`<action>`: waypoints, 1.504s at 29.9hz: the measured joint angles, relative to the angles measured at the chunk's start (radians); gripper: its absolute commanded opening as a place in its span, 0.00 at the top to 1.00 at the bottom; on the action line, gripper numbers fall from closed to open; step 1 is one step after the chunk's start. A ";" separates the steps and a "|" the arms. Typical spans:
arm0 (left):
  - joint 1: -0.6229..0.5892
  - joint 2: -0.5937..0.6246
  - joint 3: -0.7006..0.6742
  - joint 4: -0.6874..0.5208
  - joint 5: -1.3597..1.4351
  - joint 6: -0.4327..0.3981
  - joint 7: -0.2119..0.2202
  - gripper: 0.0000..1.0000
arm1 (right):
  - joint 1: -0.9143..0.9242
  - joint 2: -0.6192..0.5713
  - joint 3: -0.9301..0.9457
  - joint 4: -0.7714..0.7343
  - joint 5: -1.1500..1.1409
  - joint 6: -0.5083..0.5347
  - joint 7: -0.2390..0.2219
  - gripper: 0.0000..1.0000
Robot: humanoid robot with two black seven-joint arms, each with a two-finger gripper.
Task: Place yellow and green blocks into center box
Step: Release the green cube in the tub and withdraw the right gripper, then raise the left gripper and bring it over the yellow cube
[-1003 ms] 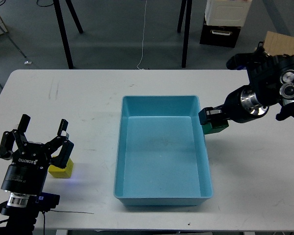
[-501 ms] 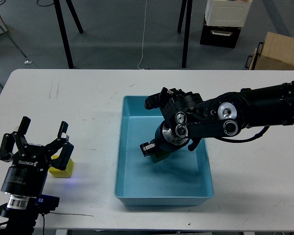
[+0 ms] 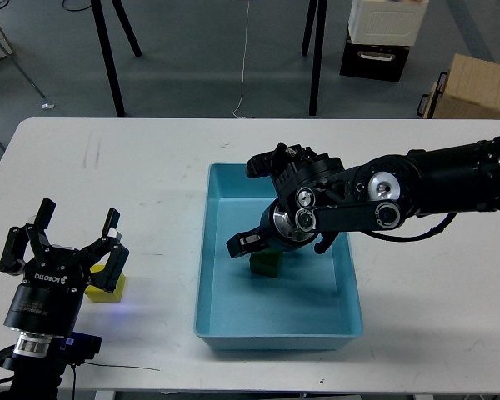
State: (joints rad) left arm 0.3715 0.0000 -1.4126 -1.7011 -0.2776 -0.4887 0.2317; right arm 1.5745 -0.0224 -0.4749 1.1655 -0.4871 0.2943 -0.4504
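A white table [image 3: 142, 175] fills most of the view, with faint dark scuffs [image 3: 92, 152] toward its ten o'clock corner. Beyond its far edge lies grey floor [image 3: 192, 50]. Black stand legs [image 3: 108, 58] rise at eleven o'clock, and another pair [image 3: 314, 50] at one o'clock. A thin white cable [image 3: 246, 58] hangs at twelve. A black crate [image 3: 373, 58] carrying a white container [image 3: 387, 18] sits at one o'clock, and a cardboard box [image 3: 475, 87] at two.

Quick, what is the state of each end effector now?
Left end effector: open, holding nothing, above the yellow block.
Right end effector: open, over the green block in the blue tray.
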 measured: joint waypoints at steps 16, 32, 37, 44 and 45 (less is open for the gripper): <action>-0.012 0.000 0.001 0.010 0.001 0.000 0.002 0.00 | -0.340 -0.400 1.025 -0.285 0.280 -0.029 0.012 0.04; -0.016 0.000 -0.002 0.012 0.002 0.000 0.002 0.00 | -1.369 -0.389 2.176 0.047 0.722 0.108 0.179 0.02; -0.019 0.000 -0.006 0.012 0.001 0.000 0.001 0.00 | -1.697 -0.235 2.281 0.246 0.786 0.109 0.194 0.01; -0.030 0.000 -0.005 0.008 0.002 0.000 0.000 0.00 | -2.004 0.007 2.257 0.433 0.792 0.157 0.194 0.02; -0.031 0.000 -0.005 0.007 0.002 0.000 0.000 0.00 | -2.013 0.014 2.249 0.437 0.792 0.164 0.194 0.01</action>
State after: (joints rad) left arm 0.3410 0.0000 -1.4175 -1.6940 -0.2761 -0.4887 0.2317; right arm -0.4387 -0.0088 1.7743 1.6022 0.3051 0.4585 -0.2561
